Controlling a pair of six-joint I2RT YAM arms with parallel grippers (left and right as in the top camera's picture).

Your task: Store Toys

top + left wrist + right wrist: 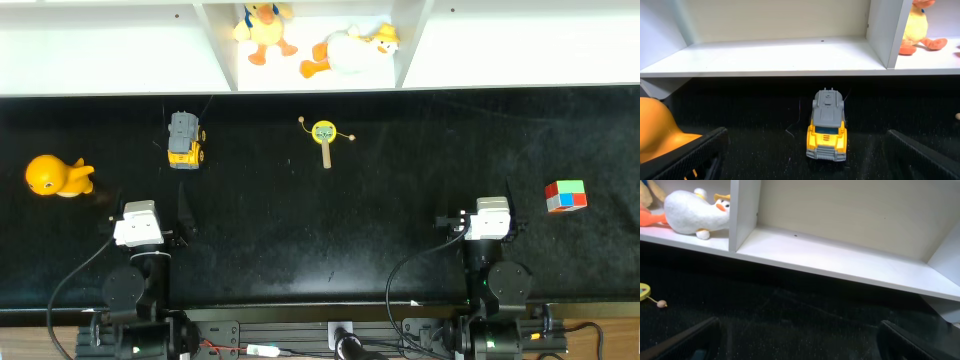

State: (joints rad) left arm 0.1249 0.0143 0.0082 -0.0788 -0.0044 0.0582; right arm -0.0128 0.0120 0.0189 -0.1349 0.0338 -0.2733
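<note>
A yellow and grey toy truck (184,140) (827,126) stands on the black table, straight ahead of my left gripper (810,160), whose fingers are spread wide and hold nothing. An orange rubber duck (57,176) (657,127) sits at the far left. A yellow rattle drum (324,136) (647,293) lies mid-table. A colour cube (565,196) rests at the right. My right gripper (800,345) is open and empty, facing the shelf. Two plush ducks, one yellow (264,28) (917,27) and one white (348,52) (692,212), lie in the middle shelf compartment.
A white shelf (110,50) (770,55) (850,260) runs along the table's far edge, split by dividers; its left and right compartments hold nothing. Cables trail from both arm bases at the near edge.
</note>
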